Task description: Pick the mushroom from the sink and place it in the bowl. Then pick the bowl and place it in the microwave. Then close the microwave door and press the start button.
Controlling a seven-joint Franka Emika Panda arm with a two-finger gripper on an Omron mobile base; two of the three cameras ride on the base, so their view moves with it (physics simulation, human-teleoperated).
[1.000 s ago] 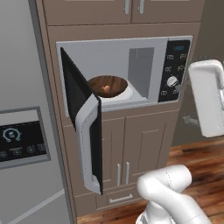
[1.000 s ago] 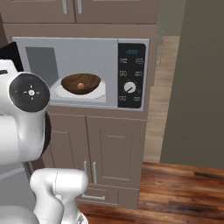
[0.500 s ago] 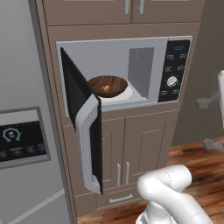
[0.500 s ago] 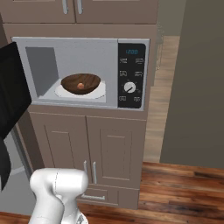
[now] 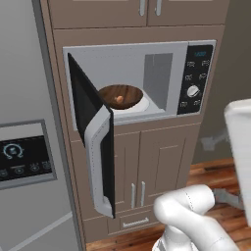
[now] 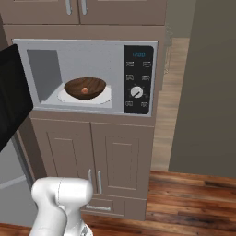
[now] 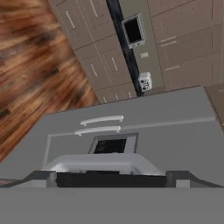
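A: Item one, the built-in stainless-steel-framed microwave [image 5: 162,54]. Contents?

B: One wide, shallow, dark brown wooden bowl [image 6: 85,87], seated on the pale round turntable plate [image 6: 105,96] inside the cavity. In the bowl, one tiny orange-tan mushroom [image 6: 85,91], lying near the middle. Both entered as already delivered.

A: Item two, the dark glass microwave door with silver frame [image 5: 93,142]?

B: Standing wide open, swung out to the left of the cavity, its vertical silver bar handle [image 5: 98,162] facing the room. Judged rigid and hinged, light enough to swing under a steady push. The smooth glass looks slippery, so contact is best made on the outer face near the free edge, or against the bar handle, well away from the hinge.

A: Item three, the gripper?

B: Jaws spread about as wide as they go, with nothing between them. The hand view looks along the front of the grey fridge [image 7: 131,127] toward the wooden floor [image 7: 35,65] and distant cabinets.

A: Item four, legible writing?

B: The black control panel [image 6: 139,79] carries a blue digital display [image 6: 138,54]; its digits read 12:00. Below it, small white button icons and a round silver dial [image 6: 136,92], no readable labels. The fridge's dark dispenser panel [image 5: 22,157] shows pale icons, also unreadable. No brand name found.

A: Outstanding?

B: Door to shut, start button to press.
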